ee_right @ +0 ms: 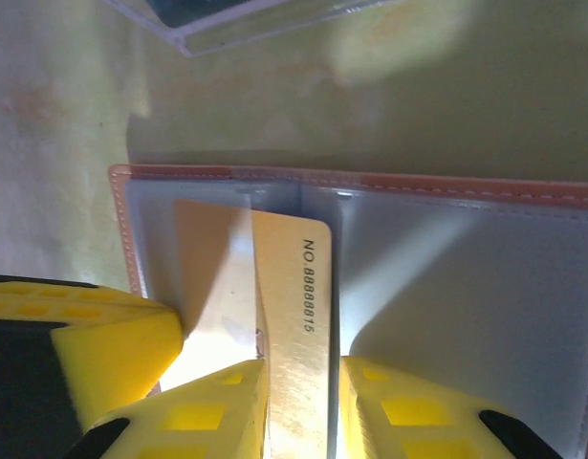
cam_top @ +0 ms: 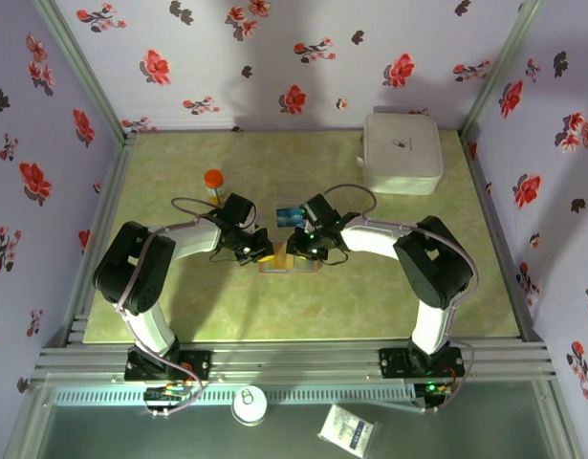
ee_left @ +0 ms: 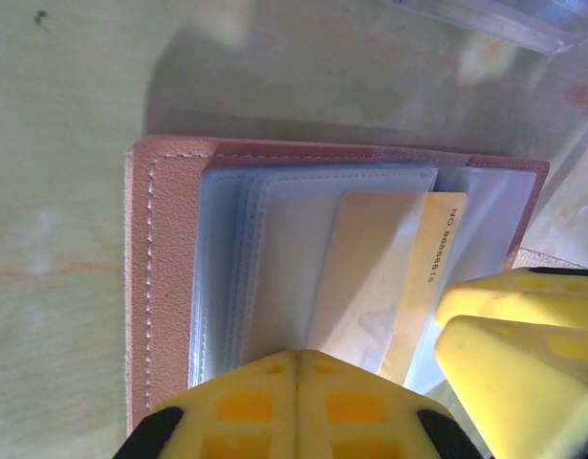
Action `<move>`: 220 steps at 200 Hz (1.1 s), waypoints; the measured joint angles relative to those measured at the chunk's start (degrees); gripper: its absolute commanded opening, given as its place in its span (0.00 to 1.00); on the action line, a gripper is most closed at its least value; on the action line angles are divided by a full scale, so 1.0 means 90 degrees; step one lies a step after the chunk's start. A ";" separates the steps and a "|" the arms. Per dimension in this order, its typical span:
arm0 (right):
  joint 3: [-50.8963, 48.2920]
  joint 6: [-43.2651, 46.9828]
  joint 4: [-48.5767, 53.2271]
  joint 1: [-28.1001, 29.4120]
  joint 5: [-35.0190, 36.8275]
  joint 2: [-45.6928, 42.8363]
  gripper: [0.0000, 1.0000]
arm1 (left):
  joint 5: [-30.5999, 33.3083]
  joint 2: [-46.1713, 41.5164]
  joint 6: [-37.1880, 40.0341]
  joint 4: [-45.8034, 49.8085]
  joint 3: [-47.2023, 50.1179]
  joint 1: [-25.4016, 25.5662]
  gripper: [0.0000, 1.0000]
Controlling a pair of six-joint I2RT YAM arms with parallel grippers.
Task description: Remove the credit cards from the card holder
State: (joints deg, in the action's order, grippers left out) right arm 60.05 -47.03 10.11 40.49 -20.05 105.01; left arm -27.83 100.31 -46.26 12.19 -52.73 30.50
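Observation:
The card holder [cam_top: 289, 262] [ee_left: 164, 287] [ee_right: 466, 186] lies open flat on the table, tan leather rim around clear blue-grey sleeves. A yellowish-tan credit card [ee_left: 437, 249] [ee_right: 294, 287] with a printed number sticks partway out of one sleeve. My left gripper [ee_left: 296, 356] [cam_top: 258, 251] is shut, its tips pressing on the sleeves beside the card. My right gripper [ee_right: 301, 368] [cam_top: 298, 247] has its jaws a little apart, astride the card's bare strip, tips down at the card. The right fingers [ee_left: 523, 354] show at the card's edge; the left fingers [ee_right: 83, 344] show beside the wallet's end.
A clear plastic tray [cam_top: 289, 214] [ee_left: 504, 19] [ee_right: 217, 19] holding a dark teal card lies just beyond the wallet. An orange-capped bottle [cam_top: 213, 184] stands at the back left, a white case [cam_top: 402, 153] at the back right. Flowered walls enclose the table.

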 measured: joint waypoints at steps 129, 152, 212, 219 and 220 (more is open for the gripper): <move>-0.0488 -0.0340 -0.0913 -0.0051 -0.0333 -0.0022 0.22 | 0.0000 0.0000 0.0000 0.0002 -0.0002 0.0000 0.00; -0.0641 -0.0476 -0.1185 -0.0073 -0.0403 -0.0053 0.20 | 0.0000 0.0000 -0.0002 0.0002 -0.0002 0.0000 0.00; -0.0899 -0.0685 -0.1693 -0.0126 -0.0539 -0.0085 0.16 | 0.0002 0.0000 -0.0002 0.0000 -0.0002 -0.0002 0.00; -0.0916 -0.0685 -0.1732 -0.0126 -0.0549 -0.0085 0.15 | 0.0005 0.0000 -0.0005 0.0000 -0.0002 -0.0002 0.00; -0.0918 -0.0685 -0.1744 -0.0126 -0.0554 -0.0085 0.15 | 0.0005 0.0000 -0.0005 0.0000 -0.0002 0.0000 0.00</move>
State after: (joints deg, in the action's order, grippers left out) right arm 51.79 -53.19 -5.58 39.35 -25.04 104.25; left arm -27.79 100.31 -46.30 12.19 -52.75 30.50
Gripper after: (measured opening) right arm 0.158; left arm 0.051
